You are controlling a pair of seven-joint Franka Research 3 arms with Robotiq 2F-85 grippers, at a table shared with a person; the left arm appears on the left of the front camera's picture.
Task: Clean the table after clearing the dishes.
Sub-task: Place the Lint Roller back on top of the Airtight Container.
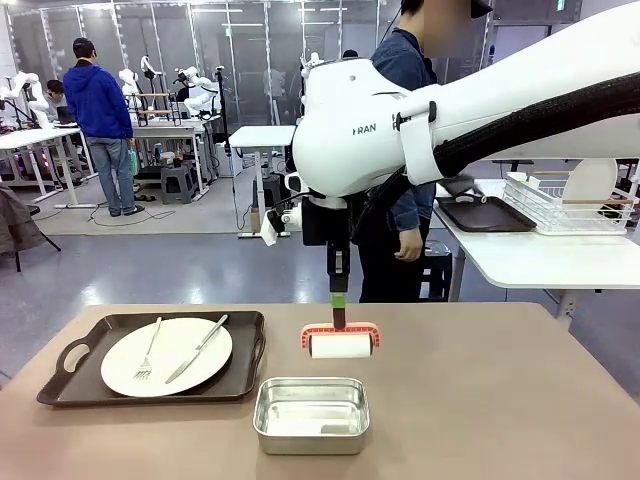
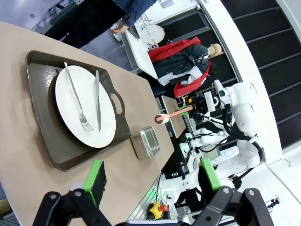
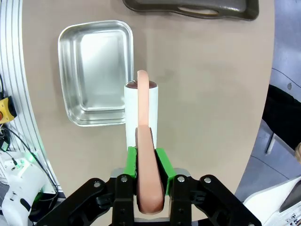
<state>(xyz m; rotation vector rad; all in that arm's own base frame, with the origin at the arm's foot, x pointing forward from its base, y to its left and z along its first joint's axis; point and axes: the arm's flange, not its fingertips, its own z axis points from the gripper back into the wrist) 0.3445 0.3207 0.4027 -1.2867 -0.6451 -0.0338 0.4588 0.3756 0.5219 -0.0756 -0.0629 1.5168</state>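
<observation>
On the brownish-tan table (image 1: pixel 500 400), at the left, lies a dark handled tray (image 1: pixel 250 340) with a round white plate (image 1: pixel 120 365), a fork (image 1: pixel 148 352) and a knife (image 1: pixel 197 349). My right gripper (image 1: pixel 339 290) points down over the table's middle. It is shut on the pink handle of a lint roller (image 1: pixel 340 345), whose white roll (image 3: pixel 131 117) hangs above the table (image 3: pixel 211 94). From above and to the side, my left gripper (image 2: pixel 151 175) stands open with nothing in it and looks down on the tray (image 2: pixel 47 127) and plate (image 2: pixel 101 134).
A small steel pan (image 1: pixel 311 413) sits near the front edge, just in front of the roller. A person (image 1: pixel 400 150) stands at the far side. On the white table to the right are another dark tray (image 1: pixel 487 214) and a dish rack (image 1: pixel 565 205).
</observation>
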